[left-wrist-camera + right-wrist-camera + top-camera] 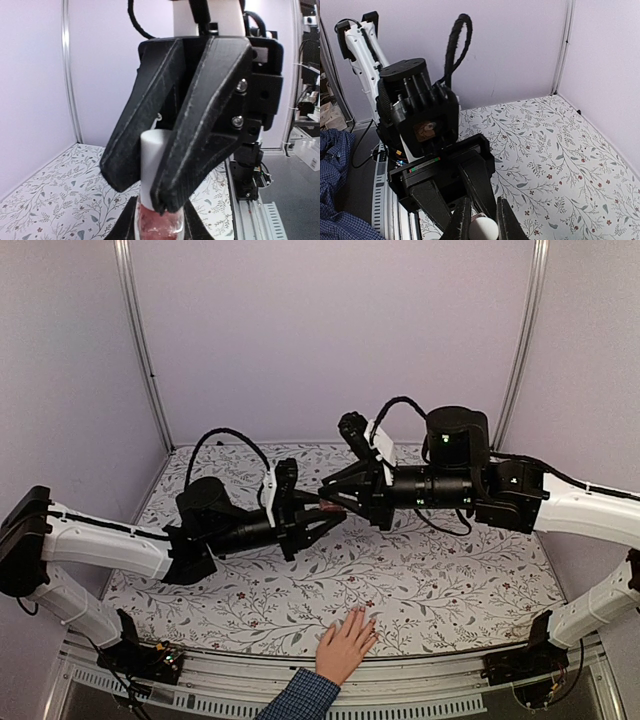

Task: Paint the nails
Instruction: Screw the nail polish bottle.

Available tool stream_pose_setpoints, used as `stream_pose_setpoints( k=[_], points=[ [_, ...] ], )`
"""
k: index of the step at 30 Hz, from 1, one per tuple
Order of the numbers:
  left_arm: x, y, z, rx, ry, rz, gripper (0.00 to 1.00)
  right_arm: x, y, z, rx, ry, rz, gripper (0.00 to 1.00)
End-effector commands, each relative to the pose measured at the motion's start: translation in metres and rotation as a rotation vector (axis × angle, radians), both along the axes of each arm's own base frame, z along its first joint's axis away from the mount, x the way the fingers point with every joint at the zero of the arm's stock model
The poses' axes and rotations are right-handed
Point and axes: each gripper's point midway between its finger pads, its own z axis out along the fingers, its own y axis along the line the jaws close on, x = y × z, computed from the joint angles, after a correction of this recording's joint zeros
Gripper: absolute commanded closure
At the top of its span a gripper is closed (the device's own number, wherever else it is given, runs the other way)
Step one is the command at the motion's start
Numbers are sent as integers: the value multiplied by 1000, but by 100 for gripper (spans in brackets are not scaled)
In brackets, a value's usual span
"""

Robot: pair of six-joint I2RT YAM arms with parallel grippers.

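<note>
Left hand grasps pink bottle — right hand apparently clenches its white cap.

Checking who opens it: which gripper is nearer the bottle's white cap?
Right. The right gripper is shut on the white cap; the left gripper clamps the pink bottle body, off the cap.

Matt plastic, glossy bottle, printed cloth.
Rough, ridged black plastic on right gripper; smooth white cap; glassy pink bottle; matt floral surface; woven checked sleeve at 6 o'clock.
</note>
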Motion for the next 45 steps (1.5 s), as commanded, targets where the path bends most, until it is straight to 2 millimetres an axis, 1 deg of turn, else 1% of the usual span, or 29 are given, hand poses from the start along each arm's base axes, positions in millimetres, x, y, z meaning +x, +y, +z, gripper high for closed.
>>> stream_pose_setpoints(
  k=[1, 2, 4, 6, 9, 11, 13, 16, 20, 25, 30, 32, 35, 37, 41, 45],
  points=[
    [38, 10, 24, -80, 6, 216, 100, -28, 14, -42, -95, 123, 77, 86],
    [36, 9, 22, -71, 5, 195, 100, -28, 12, -40, -89, 117, 79, 76],
    [30, 7, 21, -58, 1, 153, 100, -31, 6, -27, -57, 93, 81, 55],
    [24, 6, 18, -44, 0, 110, 100, -32, -1, -14, -31, 65, 76, 42],
    [13, 5, 16, -41, 3, 40, 100, -36, -8, -2, -13, 28, 92, 32],
    [3, 2, 15, -35, -1, -34, 100, -44, -14, 5, 1, 6, 127, 28],
    [-8, -1, 14, -26, -8, -117, 100, -50, -21, 13, 14, -21, 153, 26],
    [-32, -6, 13, -10, -24, -275, 100, -60, -28, 17, 13, -51, 201, 25],
    [-63, -8, 13, -1, -39, -483, 100, -79, -34, 24, 25, -84, 304, 27],
    [-90, -5, 12, 2, -38, -683, 100, -97, -33, 29, 29, -103, 428, 36],
    [-113, -3, 8, 34, -12, -893, 100, -111, -29, 31, 26, -102, 537, 46],
    [-119, -5, 3, 48, 4, -943, 100, -113, -23, 27, 13, -85, 573, 49],
    [-122, -7, 0, 60, 15, -987, 100, -116, -17, 24, 0, -65, 614, 53],
    [-125, -6, 0, 61, 15, -1007, 100, -115, -12, 17, -16, -52, 624, 55],
    [-127, -5, 2, 53, 9, -1021, 100, -114, -8, 13, -25, -43, 634, 61],
    [-126, -5, 2, 51, 9, -1017, 100, -114, -6, 9, -37, -32, 637, 70]
  ],
)
